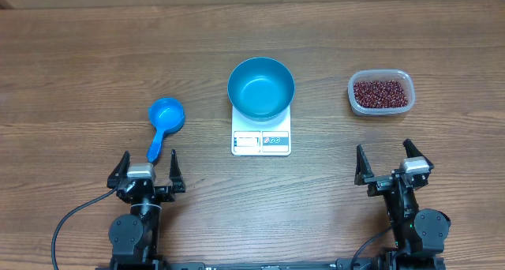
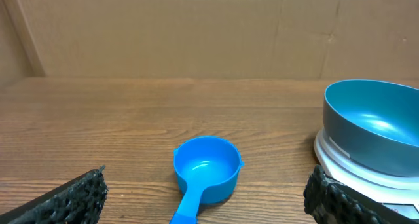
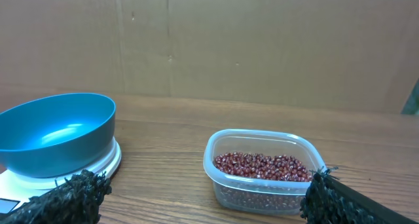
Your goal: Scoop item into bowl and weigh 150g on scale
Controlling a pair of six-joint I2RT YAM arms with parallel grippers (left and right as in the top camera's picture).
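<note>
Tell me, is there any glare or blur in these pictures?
Overhead: even soft light, sharp, only faint shadows. Left wrist: white glare inside the bowl and the scoop; the dark fingers at the bottom look soft. Right wrist: beans crisp, a glare streak in the bowl.

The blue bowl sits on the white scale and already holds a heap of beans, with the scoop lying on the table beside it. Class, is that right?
Not quite. The bowl does sit on the scale, and the scoop lies on the table beside it, but the bowl is empty. The beans are in the clear tub, as the overhead view shows.
</note>
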